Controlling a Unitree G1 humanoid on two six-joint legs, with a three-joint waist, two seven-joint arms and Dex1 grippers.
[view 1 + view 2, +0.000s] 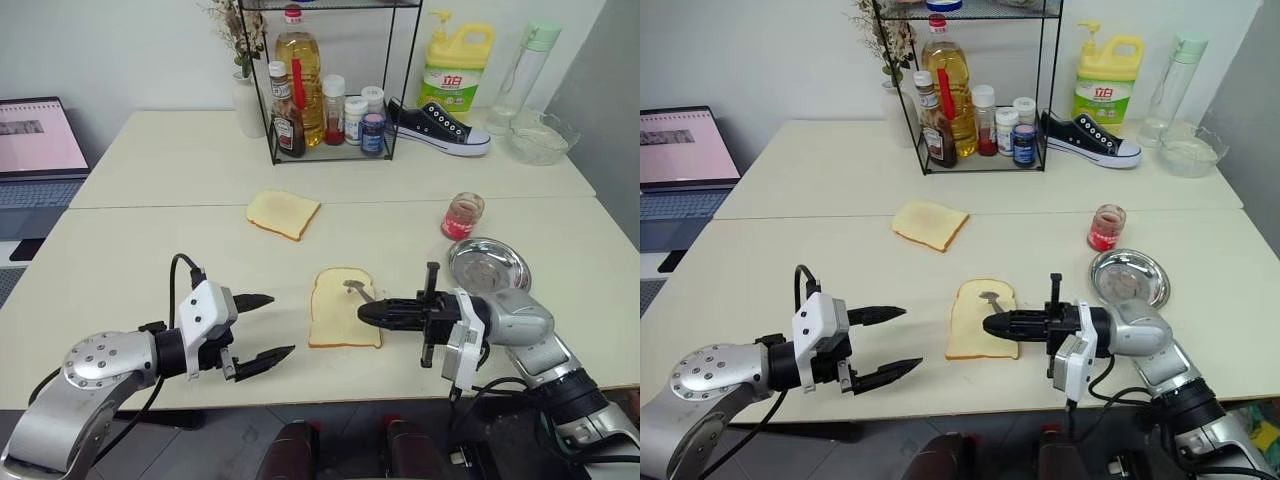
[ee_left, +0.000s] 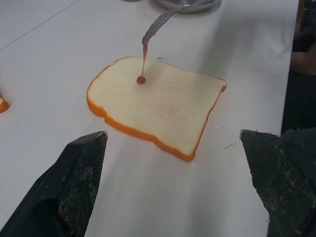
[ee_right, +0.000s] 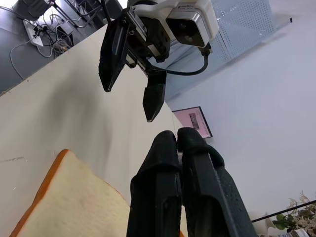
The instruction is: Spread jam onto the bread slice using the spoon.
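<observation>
The bread slice lies flat near the table's front edge, between my two grippers. A small red blob of jam sits on its top, and a thin jam strand runs from it up to the spoon. The spoon hangs tilted just above the slice, bowl end down. My right gripper points left over the slice's right side, shut on the spoon's handle. My left gripper stands open to the left of the slice, apart from it, with nothing between its fingers.
A round steel dish and a small jar of red jam stand right of the slice. A second bread slice lies farther back. A wire rack of bottles, a shoe and a laptop are beyond.
</observation>
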